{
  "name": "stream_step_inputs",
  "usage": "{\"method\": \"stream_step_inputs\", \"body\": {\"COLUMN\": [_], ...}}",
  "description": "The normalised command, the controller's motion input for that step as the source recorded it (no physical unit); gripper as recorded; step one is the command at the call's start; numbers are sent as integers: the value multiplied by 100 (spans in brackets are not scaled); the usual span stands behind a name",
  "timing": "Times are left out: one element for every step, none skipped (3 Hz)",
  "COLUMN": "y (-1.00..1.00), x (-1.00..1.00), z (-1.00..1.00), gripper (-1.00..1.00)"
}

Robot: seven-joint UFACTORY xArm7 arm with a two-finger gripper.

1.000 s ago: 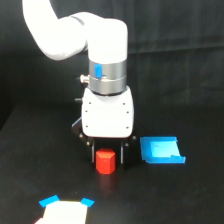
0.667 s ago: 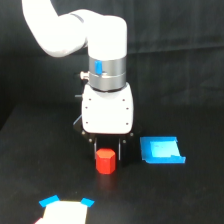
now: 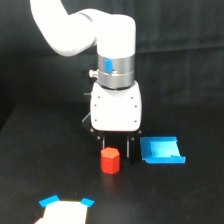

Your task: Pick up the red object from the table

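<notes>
Black table (image 3: 30, 165) fills the view, dark cloth look. White arm (image 3: 75, 30) comes in from the top of the exterior view's left, bends over and points straight down, wrist vertical, white boxy hand body just above the surface. Blue tray piece (image 3: 161, 150) lies flat on the table just to the exterior view's right of the fingers. A white card with blue corners (image 3: 64, 210) sits at the bottom edge, well apart from the rest.

Gripper (image 3: 114, 146) hangs low with its two dark fingers (image 3: 130, 150) pointing down and set apart, a gap between them. Red block (image 3: 110, 160) stands upright on the table, directly below and slightly toward the camera from the gripper, its top at about fingertip level. Whether it is actually between the fingers or just in front of them I cannot tell from this one angle. The finger on the exterior view's left is in contact with the block. Block is short and squat, no real long axis, narrower than the finger gap.

Judgement: block not yet grasped; the next move turns on depth alignment over it, then going lower and closing
</notes>
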Motion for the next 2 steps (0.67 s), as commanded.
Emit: {"method": "stream_step_inputs", "body": {"y": [-100,-77], "x": [-53,-79], "z": [-32,-37], "gripper": [100,100]}}
